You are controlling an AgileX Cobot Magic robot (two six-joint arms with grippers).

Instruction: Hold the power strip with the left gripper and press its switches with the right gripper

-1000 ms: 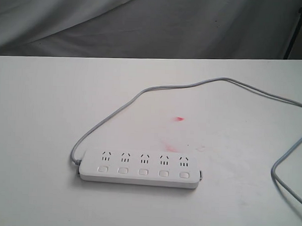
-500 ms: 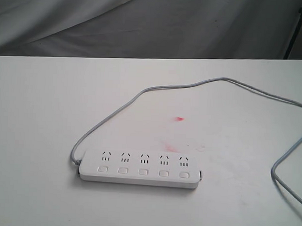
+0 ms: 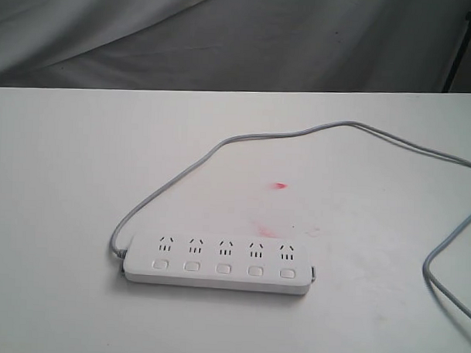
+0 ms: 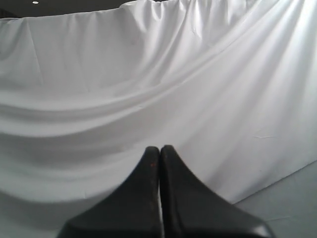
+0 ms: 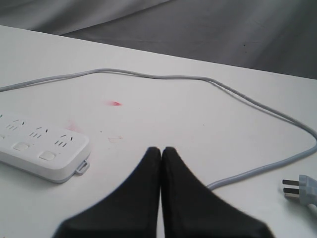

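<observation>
The white power strip (image 3: 217, 263) lies flat on the white table near its front edge, with a row of switches (image 3: 223, 267) under its socket groups. Its grey cord (image 3: 244, 138) loops away behind it and off to the right. No arm shows in the exterior view. My left gripper (image 4: 159, 148) is shut with nothing in it, facing only white cloth. My right gripper (image 5: 161, 149) is shut and empty above the table, with the end of the power strip (image 5: 44, 153) off to one side and apart from it.
The cord's plug (image 5: 301, 188) lies on the table close to my right gripper. Red marks (image 3: 279, 185) stain the table (image 3: 65, 178) behind the strip. White cloth (image 3: 186, 35) hangs behind the far edge. A dark stand (image 3: 464, 45) is at the back right.
</observation>
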